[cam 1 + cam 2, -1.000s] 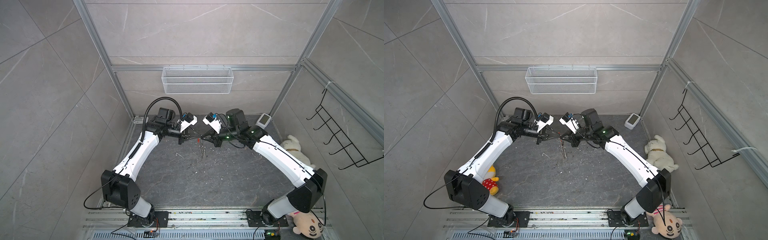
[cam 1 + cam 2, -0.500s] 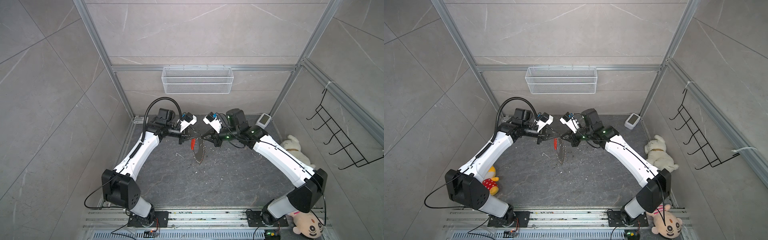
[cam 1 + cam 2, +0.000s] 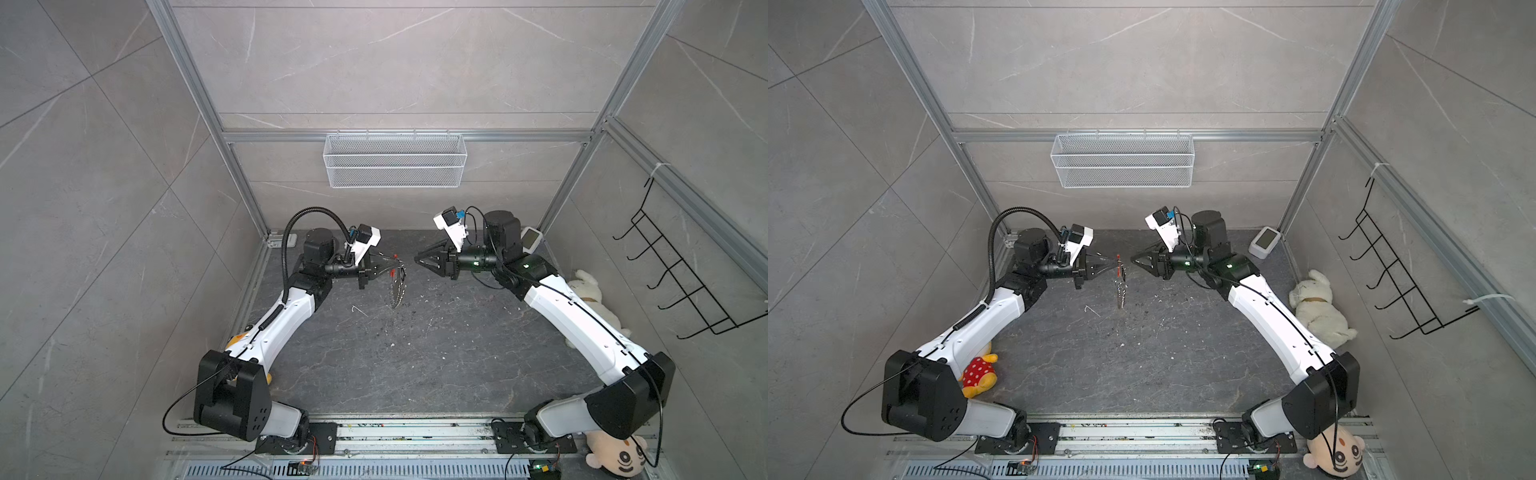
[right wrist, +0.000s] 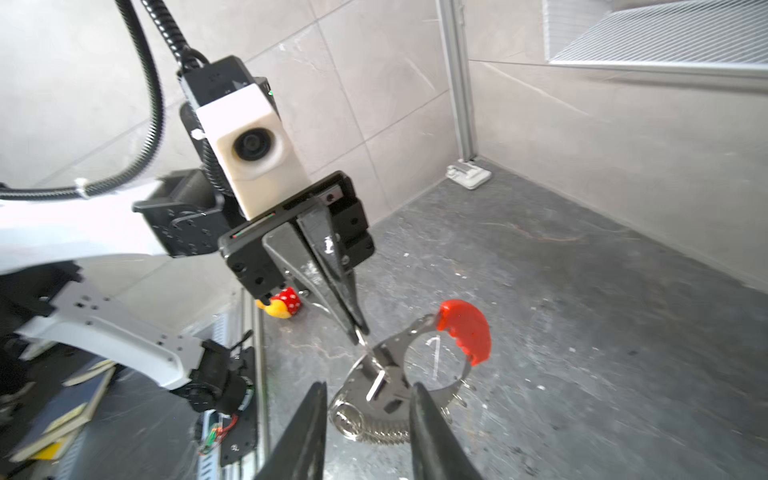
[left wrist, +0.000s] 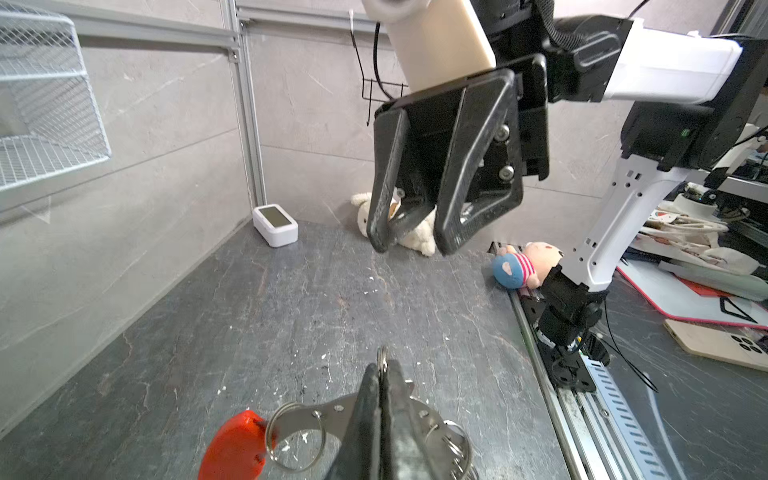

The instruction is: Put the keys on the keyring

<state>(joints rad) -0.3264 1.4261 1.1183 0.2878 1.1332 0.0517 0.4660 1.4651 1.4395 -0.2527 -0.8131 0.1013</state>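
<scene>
The keyring is a metal band strung with small rings and a curved red bar. It hangs above the floor from my left gripper, which is shut on its band. A small white-faced piece, apparently the key, lies against the band. My right gripper stands open a short way to the right of the ring, holding nothing.
A small white bent wire lies on the dark floor below the ring. A white mesh basket hangs on the back wall. A white device, a white plush and a black hook rack are at the right; a yellow-red plush is at the left.
My right gripper has opened and drawn back to the right, away from the keyring. The keyring now hangs from my left gripper alone, which has stayed shut.
</scene>
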